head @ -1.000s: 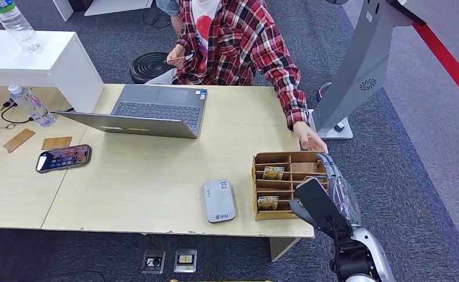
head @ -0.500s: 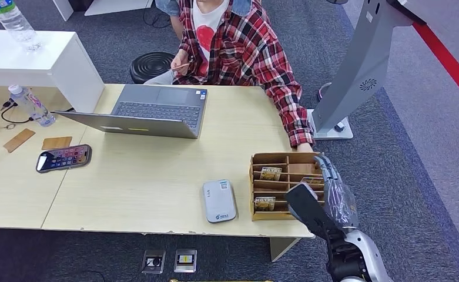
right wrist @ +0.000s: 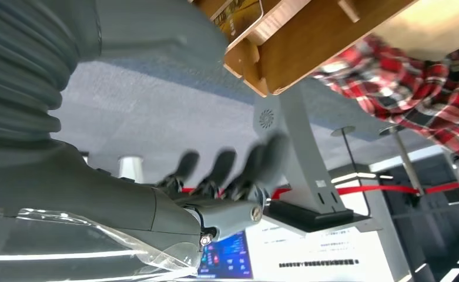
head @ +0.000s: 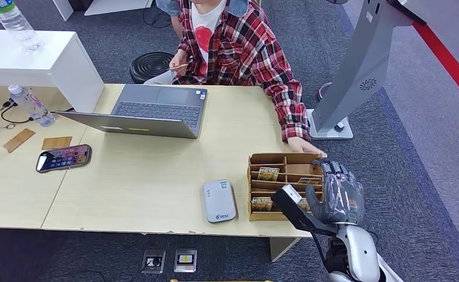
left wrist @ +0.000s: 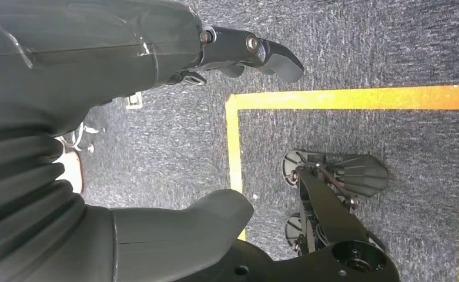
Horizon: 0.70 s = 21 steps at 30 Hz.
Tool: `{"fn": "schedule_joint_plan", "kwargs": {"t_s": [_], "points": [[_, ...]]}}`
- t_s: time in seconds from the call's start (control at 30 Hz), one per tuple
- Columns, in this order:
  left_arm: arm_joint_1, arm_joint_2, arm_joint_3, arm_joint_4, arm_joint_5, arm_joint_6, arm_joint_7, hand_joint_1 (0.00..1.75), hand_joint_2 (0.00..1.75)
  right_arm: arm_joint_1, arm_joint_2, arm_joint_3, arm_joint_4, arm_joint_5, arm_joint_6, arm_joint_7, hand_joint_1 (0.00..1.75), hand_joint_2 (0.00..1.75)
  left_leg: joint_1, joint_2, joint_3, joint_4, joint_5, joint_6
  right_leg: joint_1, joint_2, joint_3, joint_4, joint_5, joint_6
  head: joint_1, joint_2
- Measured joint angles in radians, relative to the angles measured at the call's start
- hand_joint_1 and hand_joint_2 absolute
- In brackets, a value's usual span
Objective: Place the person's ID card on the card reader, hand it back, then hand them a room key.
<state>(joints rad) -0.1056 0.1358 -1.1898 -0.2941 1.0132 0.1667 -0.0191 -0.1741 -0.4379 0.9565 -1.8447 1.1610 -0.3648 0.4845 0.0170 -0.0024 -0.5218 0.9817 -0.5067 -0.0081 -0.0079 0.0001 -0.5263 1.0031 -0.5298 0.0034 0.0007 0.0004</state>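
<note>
- Nearest the robot, at the worktop's (head: 156, 194) near right corner, right hand (head: 337, 197) hovers beside the wooden key box (head: 281, 158), fingers spread apart, holding nothing; can't tell whether it touches the box.
- Right wrist view: fingers (right wrist: 256, 161) extended and separated in open air, box corner (right wrist: 297, 47) just beside the thumb, one room key card (right wrist: 238, 14) poking out of a slot.
- Left hand (left wrist: 174, 135) hangs over grey carpet with a yellow floor line (left wrist: 233, 153); thumb and fingers apart, nothing held.
- Key box compartments hold room key cards: one in an upper left slot (head: 268, 174), one in a lower left slot (head: 261, 204).
- Grey card reader (head: 219, 201) lies flat just left of the box, nothing on top.
- Person's hand (head: 302, 147) rests at the box's far edge, plaid sleeve behind it.
- Phone (head: 63, 158) sits well left; open laptop (head: 150, 111) further back.
- Person's other hand holds the ID card (head: 178, 65) near the chest, beyond the laptop.
- Water bottle (head: 32, 106) stands at far left.
</note>
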Motion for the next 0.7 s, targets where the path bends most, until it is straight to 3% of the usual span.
{"fn": "schedule_joint_plan", "kwargs": {"t_s": [0.27,0.33,0.37,0.5,0.7], "points": [[-0.001,0.0,0.0,0.0,-0.005,-0.005,0.011,0.0,1.75,-0.02,0.039,-0.012,0.079,0.012,0.03,-0.005,1.75,1.75,0.0,0.0,0.0,0.0,0.0,0.0,0.0,0.0,0.0,0.0,0.0,0.0,0.0,0.0],[-0.001,0.0,0.0,0.0,-0.008,-0.006,0.012,0.0,1.75,-0.023,0.045,-0.013,0.094,0.01,0.038,-0.006,1.67,1.75,0.0,0.0,0.0,0.0,0.0,0.0,0.0,0.0,0.0,0.0,0.0,0.0,0.0,0.0],[-0.001,0.0,0.0,0.0,-0.009,-0.006,0.013,0.0,1.75,-0.024,0.047,-0.014,0.1,0.01,0.041,-0.006,1.59,1.75,0.0,0.0,0.0,0.0,0.0,0.0,0.0,0.0,0.0,0.0,0.0,0.0,0.0,0.0],[-0.001,0.0,0.0,0.0,-0.012,-0.006,0.013,0.0,1.75,-0.032,0.054,-0.015,0.125,0.014,0.045,-0.007,0.76,1.75,0.0,0.0,0.0,0.0,0.0,0.0,0.0,0.0,0.0,0.0,0.0,0.0,0.0,0.0],[-0.001,0.0,-0.001,0.0,-0.012,-0.007,0.013,0.0,1.75,-0.036,0.059,-0.022,0.15,0.039,0.044,-0.006,0.69,1.75,0.0,0.0,0.0,0.0,0.0,0.0,0.0,0.0,0.0,0.0,0.0,0.0,0.0,0.0]]}}
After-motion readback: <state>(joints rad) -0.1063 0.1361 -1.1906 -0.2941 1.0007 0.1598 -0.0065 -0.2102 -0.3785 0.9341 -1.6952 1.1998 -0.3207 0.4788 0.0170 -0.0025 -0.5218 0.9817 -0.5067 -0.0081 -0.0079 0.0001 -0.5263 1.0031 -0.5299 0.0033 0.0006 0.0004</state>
